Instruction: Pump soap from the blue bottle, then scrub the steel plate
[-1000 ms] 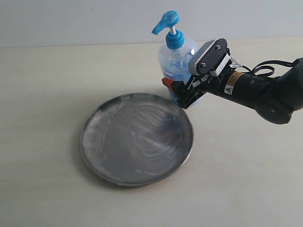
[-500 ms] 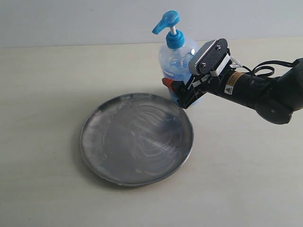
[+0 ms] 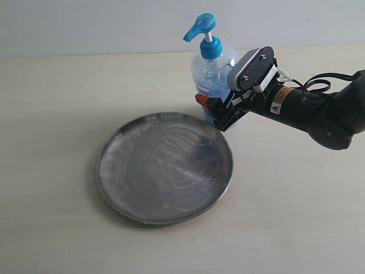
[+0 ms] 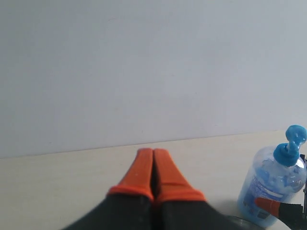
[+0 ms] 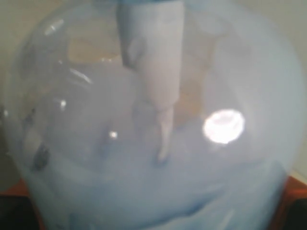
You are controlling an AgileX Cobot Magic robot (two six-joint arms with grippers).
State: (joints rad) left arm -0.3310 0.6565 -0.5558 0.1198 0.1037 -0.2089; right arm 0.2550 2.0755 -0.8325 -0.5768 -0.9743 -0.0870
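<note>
Exterior view: right claw (image 3: 215, 109) clasps the blue bottle (image 3: 212, 69).

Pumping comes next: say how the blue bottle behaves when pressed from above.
Probably tippy: the blue bottle is tall with an offset nozzle. Liquid low inside likely steadies it. The right gripper around its body should help.

On table (image 3: 57, 85): plate (image 3: 164, 166); bottle (image 3: 212, 74) upright just behind plate's far-right rim; right gripper (image 3: 215, 113) clasps bottle's lower part.

Lower body of the blue bottle (image 3: 214, 68) behind the right pincer (image 3: 217, 112), at the edge of the left wrist view.
</note>
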